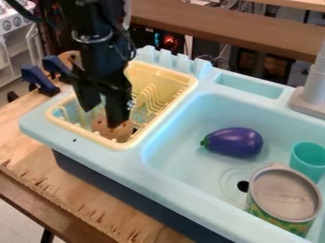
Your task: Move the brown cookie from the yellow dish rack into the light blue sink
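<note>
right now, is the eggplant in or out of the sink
In: the eggplant lies on the sink floor, near the drain.

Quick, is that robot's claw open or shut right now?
Gripper: open, fingers apart, at a brown item in the yellow rack; can't tell if they touch.

The black gripper (pixel 103 114) hangs from the upper left of the frame into a yellow dish rack (pixel 185 88), its fingers apart. A brown, rounded object (pixel 113 133) lies low in the rack, its upper part overlapped by the right-hand finger in the picture; whether they touch is unclear. The rack sits in the left part of a pale blue toy sink (pixel 171 182). Right of centre, a purple toy eggplant (pixel 234 142) lies in the basin. At lower right, a lidded can (pixel 283 199) with a green-and-yellow side stands near a teal cup (pixel 309 159), beside the drain hole (pixel 243 186). A grey faucet (pixel 312 90) rises at the right edge. Dark blue clamps (pixel 39 79) sit at upper left on the wooden table (pixel 70 201).
</note>
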Controlling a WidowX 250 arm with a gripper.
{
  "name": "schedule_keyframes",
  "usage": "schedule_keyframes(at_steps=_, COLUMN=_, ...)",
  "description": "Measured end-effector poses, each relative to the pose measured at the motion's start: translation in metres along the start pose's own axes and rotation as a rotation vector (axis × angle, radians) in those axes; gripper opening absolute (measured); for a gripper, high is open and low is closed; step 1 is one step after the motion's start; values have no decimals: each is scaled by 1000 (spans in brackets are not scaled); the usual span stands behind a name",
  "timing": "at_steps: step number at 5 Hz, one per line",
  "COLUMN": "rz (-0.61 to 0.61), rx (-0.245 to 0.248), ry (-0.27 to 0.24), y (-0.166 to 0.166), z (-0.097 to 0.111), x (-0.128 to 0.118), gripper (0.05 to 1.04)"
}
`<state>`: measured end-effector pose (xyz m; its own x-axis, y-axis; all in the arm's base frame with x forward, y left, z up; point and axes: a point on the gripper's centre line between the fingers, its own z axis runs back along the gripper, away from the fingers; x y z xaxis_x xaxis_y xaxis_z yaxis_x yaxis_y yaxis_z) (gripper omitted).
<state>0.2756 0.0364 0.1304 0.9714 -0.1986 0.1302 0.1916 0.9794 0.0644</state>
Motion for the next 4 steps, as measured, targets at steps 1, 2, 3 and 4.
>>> schedule_keyframes(at_steps=1, rz=-8, rx=-48, ry=26, y=-1, z=-13, x=14, gripper=999)
schedule_keyframes(at_steps=2, rz=5, rx=-58, ry=73, y=1, z=-28, x=19, gripper=999)
schedule_keyframes(at_steps=3, rz=30, rx=-45, ry=107, y=5, z=-33, x=19, gripper=954)
schedule_keyframes(at_steps=4, rz=28, rx=-47, ry=116, y=5, z=-33, x=17, gripper=776)
